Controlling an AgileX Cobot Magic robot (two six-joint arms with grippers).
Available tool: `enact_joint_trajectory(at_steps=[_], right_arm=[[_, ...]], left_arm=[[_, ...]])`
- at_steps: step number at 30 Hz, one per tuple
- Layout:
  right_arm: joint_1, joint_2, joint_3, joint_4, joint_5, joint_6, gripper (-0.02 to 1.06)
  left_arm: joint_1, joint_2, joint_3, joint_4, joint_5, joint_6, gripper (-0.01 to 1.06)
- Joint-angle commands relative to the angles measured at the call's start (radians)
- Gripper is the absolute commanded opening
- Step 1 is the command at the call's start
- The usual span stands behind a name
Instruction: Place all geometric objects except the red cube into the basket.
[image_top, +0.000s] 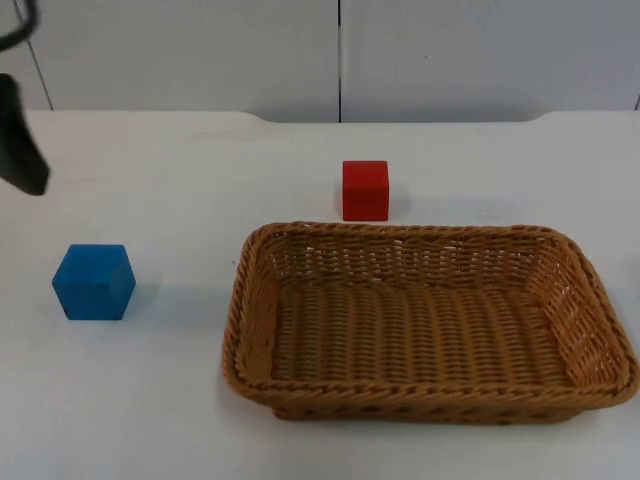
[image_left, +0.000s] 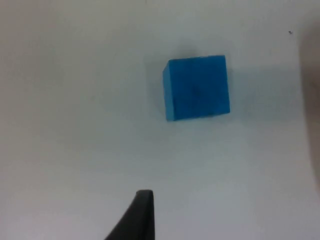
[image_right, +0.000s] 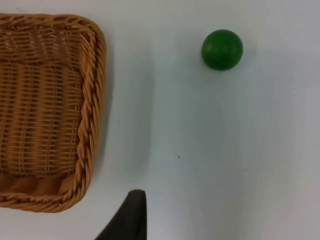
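While the white table (image_top: 150, 400) carries everything, its biggest item is the woven wicker basket (image_top: 245, 330), a wide rectangular tray with nothing inside it. From the right wrist camera the basket's corner rim (image_right: 92, 100) lies to one side of the right gripper's fingertip (image_right: 131, 217), near it but not touching, with bare table between them.

Next in size comes the blue cube (image_top: 94, 282), sitting flat on the table well apart from the basket's short wall. In the left wrist view the blue cube (image_left: 196, 88) lies ahead of the left gripper's fingertip (image_left: 137, 216), clear of it, with open table in between; the gripper is above the table and holds nothing. Only one black fingertip of that gripper can be seen, so I cannot tell whether its fingers are apart or together.

Close in size is the red cube (image_top: 365, 190), standing just beyond the basket's far rim.

Smallest is the green ball (image_right: 222, 49), resting on the table ahead of the right gripper's fingertip and off to the side away from the basket, well apart from both. Again a single fingertip is visible, so whether the right gripper's fingers are apart or together cannot be told.
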Motion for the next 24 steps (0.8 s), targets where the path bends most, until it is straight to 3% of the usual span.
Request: enact_joint_trajectory(at_steps=[1, 14, 24], right_arm=[[-0.007, -0.002, -0.006, -0.003, -0.010, -0.004, 1.05], [-0.007, -0.002, -0.006, -0.003, -0.009, -0.007, 1.05], [-0.007, -0.002, -0.006, -0.003, -0.019, -0.007, 1.05]], left_arm=[[-0.035, 0.091, -0.057, -0.001, -0.013, 0.005, 1.05], [-0.058, 0.526, -0.355, 0.015, 0.001, 0.005, 1.05], [-0.058, 0.674, -0.387, 0.017, -0.011, -0.019, 1.05]])
